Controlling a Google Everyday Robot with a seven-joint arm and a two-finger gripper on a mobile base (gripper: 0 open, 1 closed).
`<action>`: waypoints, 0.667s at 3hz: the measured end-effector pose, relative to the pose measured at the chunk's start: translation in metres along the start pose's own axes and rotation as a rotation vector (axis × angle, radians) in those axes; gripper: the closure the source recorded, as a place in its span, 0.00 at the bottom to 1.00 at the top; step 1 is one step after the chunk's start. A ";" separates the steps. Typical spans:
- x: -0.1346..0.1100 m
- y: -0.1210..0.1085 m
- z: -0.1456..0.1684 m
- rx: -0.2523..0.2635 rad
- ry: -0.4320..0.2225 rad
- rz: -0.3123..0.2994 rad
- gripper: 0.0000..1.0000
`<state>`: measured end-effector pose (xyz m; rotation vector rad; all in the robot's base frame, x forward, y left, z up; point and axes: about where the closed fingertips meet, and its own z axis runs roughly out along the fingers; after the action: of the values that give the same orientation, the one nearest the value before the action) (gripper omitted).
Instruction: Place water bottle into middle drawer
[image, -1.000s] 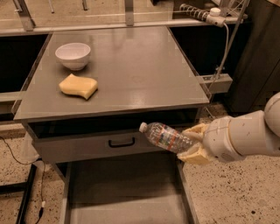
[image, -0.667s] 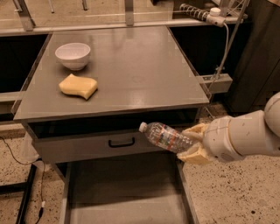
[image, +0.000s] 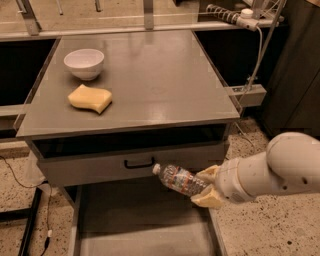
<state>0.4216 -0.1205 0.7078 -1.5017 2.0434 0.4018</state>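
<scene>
The water bottle is a clear ribbed plastic bottle with a white cap pointing left, lying nearly level in the air. My gripper is shut on its bottom end, with cream fingers above and below it. The white arm comes in from the right. The bottle hangs over the right part of the open middle drawer, whose flat grey floor and low side walls show at the bottom of the view. It sits just in front of the closed grey drawer front with a small black handle.
A grey cabinet top carries a white bowl and a yellow sponge at its left. A rail with a white cable runs at the back right. Speckled floor lies on both sides of the drawer.
The gripper and bottle have lowered slightly and shifted a little left towards the open drawer. The bowl and sponge have not moved.
</scene>
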 end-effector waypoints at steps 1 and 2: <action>0.027 0.012 0.039 -0.032 0.002 0.042 1.00; 0.054 0.017 0.068 -0.014 0.012 0.069 1.00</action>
<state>0.4125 -0.1196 0.6200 -1.4481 2.1107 0.4363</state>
